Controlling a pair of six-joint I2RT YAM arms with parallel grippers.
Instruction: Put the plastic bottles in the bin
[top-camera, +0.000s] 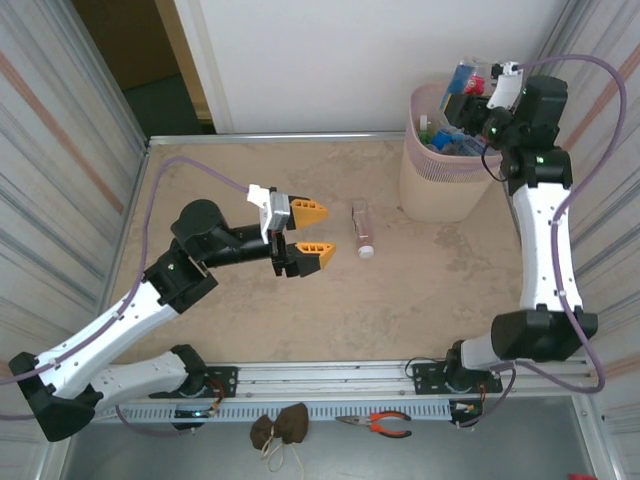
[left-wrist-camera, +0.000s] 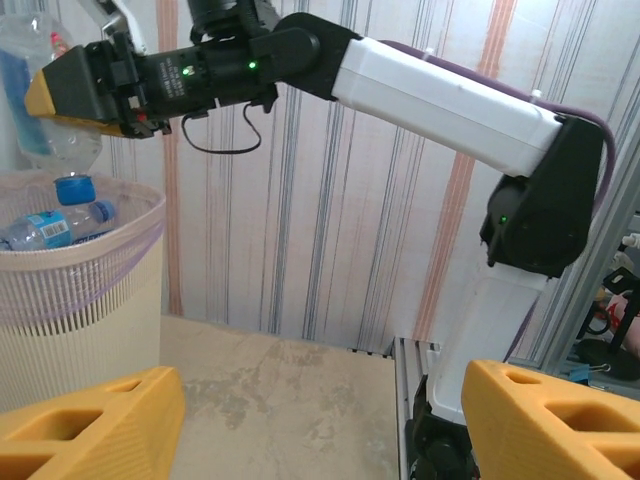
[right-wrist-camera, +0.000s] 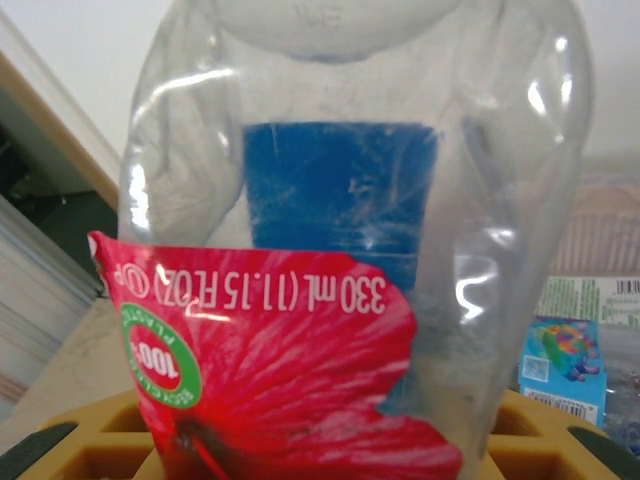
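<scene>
Top external view: a beige marbled table (top-camera: 250, 330) takes up the middle of the frame. The white-and-black left arm (top-camera: 120, 320) rises from the lower left towards the centre, and the white-and-black right arm (top-camera: 540, 240) runs up the right side.

A tall pale pink plastic bin (top-camera: 435, 195) with a perforated band near its rim stands at the upper right of the table. Several clear plastic bottles with blue labels and caps (top-camera: 452, 142) already lie inside it, piled up to the rim.

The right gripper (top-camera: 475, 92) hangs over the bin's mouth at the upper right. Its orange jaws are clamped on a clear plastic bottle with a red flower label (right-wrist-camera: 330, 250). In the left wrist view this bottle sits at the upper left, above the bin's rim and apart from it.

The left gripper (top-camera: 310, 232) is just left of centre, high over the table. Its orange jaws stand wide apart with nothing between them.

A small brownish plastic bottle with a white cap (top-camera: 362, 228) lies on its side on the table at centre frame. It is just to the right of the left gripper and not touching it, and it lies to the left of the bin.

Orange-handled pliers (top-camera: 378, 424) lie at the bottom edge.
</scene>
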